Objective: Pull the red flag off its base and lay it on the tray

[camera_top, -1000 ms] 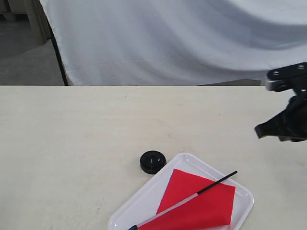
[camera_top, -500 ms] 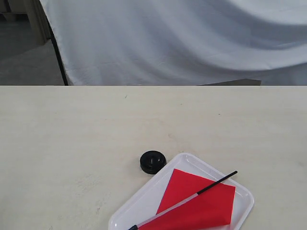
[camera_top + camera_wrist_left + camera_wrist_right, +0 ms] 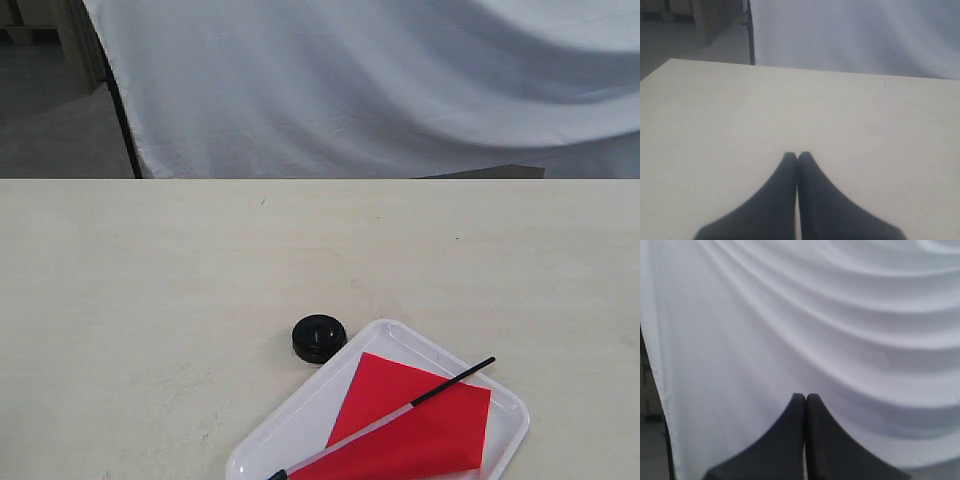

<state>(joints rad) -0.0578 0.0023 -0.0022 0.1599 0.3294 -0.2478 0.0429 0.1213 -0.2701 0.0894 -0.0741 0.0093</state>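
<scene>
- Exterior view: the red flag point(image 3: 410, 430) lies flat in the tray point(image 3: 290, 435) at the near edge of the desk point(image 3: 150, 280), right of centre. Its black stick runs diagonally across the red cloth, and the far end appears to reach out over the tray's right rim.
- Exterior view: the base point(image 3: 319, 338) stands empty on the desk, just beside the tray's far left rim. I cannot tell whether the two touch. Nothing is seated in its centre hole.
- Exterior view, change noted: a second ago a dark arm stood at the right edge of this view. Half a second ago it was gone, and it is absent now. Flag, tray and base have not shifted across the three pictures. No pincer shows in this view.
- Left wrist view: the left pincer point(image 3: 797, 156) has its fingers pressed together and grips nothing. It hangs over bare desk, with the white cloth point(image 3: 855, 35) hanging beyond the far edge. No task item is in view here.
- Right wrist view: the right pincer point(image 3: 805, 397) also has its fingers pressed together and holds nothing. It faces only folds of white cloth. Neither the desk nor any task item is in view.
- Assessment: with the flag off its base and resting in the tray, and the right arm withdrawn from the scene, I judge the task complete and no further handling required. The one remark is the stick end overhanging the rim, which looks stable as it lies.
</scene>
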